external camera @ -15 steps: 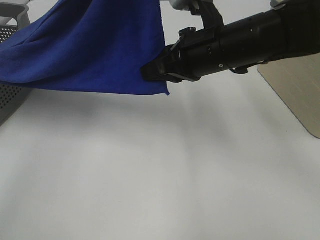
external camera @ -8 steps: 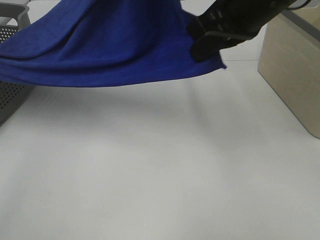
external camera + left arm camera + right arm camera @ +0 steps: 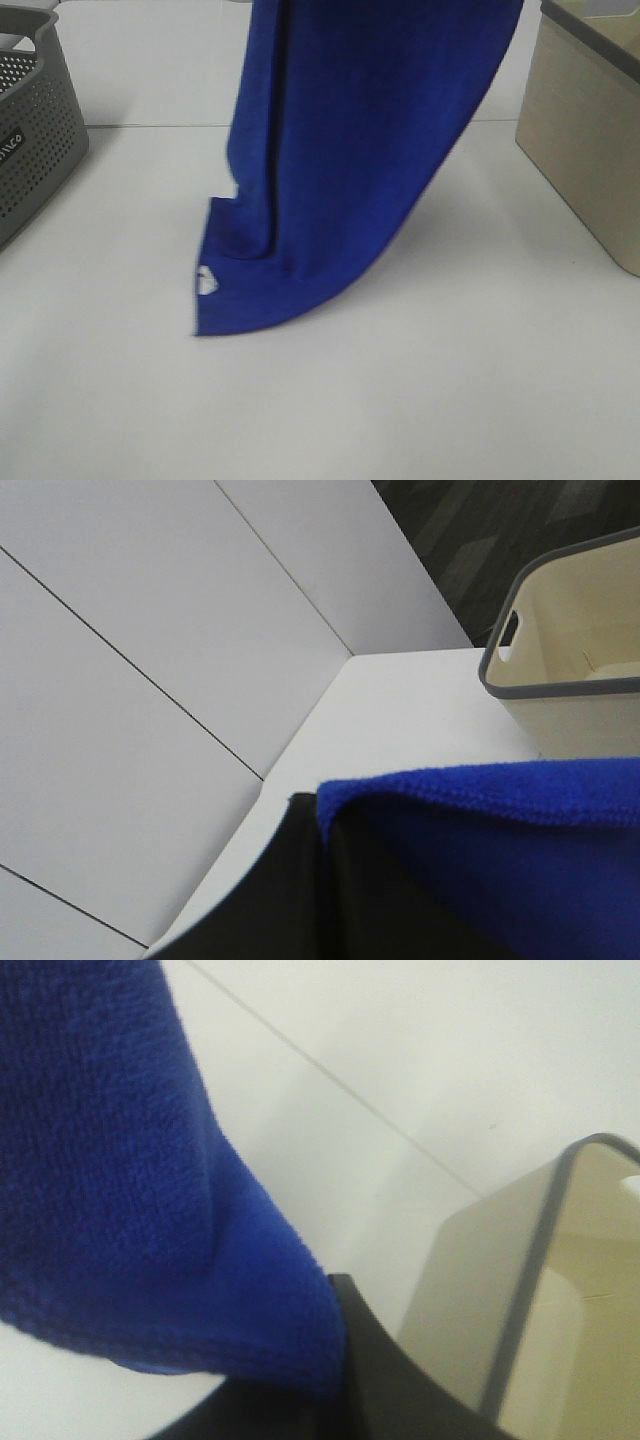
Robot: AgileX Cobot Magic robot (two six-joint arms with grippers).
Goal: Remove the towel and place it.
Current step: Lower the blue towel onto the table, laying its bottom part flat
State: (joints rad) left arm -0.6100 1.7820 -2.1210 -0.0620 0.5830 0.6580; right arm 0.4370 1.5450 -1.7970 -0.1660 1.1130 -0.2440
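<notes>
Left gripper (image 3: 312,860) is closed on the towel's (image 3: 480,850) top edge, the blue pile folding over its black finger. It sits above the frame of the high view. Far left on the table (image 3: 420,400) stands the grey basket (image 3: 40,130), and the towel is well clear of it. In the middle the towel hangs from above as a long drape. Its lower corner, with the white tag (image 3: 205,280), hangs in the air above the table. Right gripper (image 3: 335,1385) is likewise clamped on the cloth's upper edge. At far right is the beige bin (image 3: 585,140), apart from the towel. Removal looks done, and placing is the step in hand. Next calls for lowering both grippers together while drawing them sideways, so the cloth lays out flat rather than bunching on its corner, then letting go.
</notes>
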